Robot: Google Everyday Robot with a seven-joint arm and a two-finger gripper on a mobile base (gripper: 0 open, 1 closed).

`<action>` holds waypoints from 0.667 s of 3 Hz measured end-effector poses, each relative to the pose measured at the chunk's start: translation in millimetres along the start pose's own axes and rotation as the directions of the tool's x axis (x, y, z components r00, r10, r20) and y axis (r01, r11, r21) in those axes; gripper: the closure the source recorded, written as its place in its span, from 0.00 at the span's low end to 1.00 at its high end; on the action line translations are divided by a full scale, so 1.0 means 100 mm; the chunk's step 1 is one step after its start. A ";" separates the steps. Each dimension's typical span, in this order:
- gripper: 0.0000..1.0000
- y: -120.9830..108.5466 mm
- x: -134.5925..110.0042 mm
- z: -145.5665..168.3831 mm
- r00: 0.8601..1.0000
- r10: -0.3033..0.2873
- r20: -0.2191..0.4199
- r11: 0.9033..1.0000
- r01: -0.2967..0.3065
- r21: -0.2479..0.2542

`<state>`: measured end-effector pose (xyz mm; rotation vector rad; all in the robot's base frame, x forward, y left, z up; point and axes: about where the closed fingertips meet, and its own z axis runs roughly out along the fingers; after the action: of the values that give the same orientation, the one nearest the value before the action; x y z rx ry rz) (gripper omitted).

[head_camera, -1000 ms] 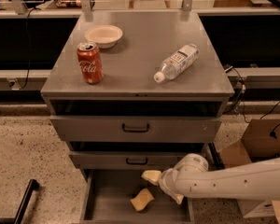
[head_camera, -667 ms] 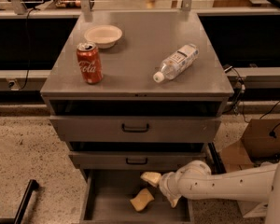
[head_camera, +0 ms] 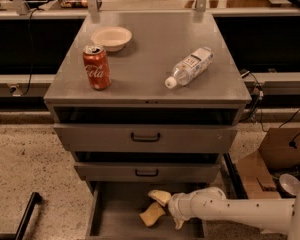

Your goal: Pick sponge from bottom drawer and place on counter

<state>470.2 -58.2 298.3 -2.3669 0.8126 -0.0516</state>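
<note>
Dim, warm light falls on a speckled stone floor (head_camera: 25,154). An open cardboard box (head_camera: 272,156) stands at the right. The gripper (head_camera: 169,211), fingers spread, hangs low near the bottom edge.

Robot test lab, by the look of it: speckled floor (head_camera: 20,154) around the grey metal drawer cabinet (head_camera: 90,136), black cables (head_camera: 255,99) and open brown cardboard box (head_camera: 270,159) beside it, white-armed gripper (head_camera: 169,211) down in its bottom drawer (head_camera: 115,209), fingers apart.
</note>
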 end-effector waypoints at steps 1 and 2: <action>0.00 0.08 0.09 0.19 0.996 0.055 0.066 0.998 -0.055 -0.010; 0.00 0.21 0.17 0.34 0.968 0.179 0.178 0.982 -0.186 0.021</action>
<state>480.3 -61.7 255.8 -2.2141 0.9301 0.2135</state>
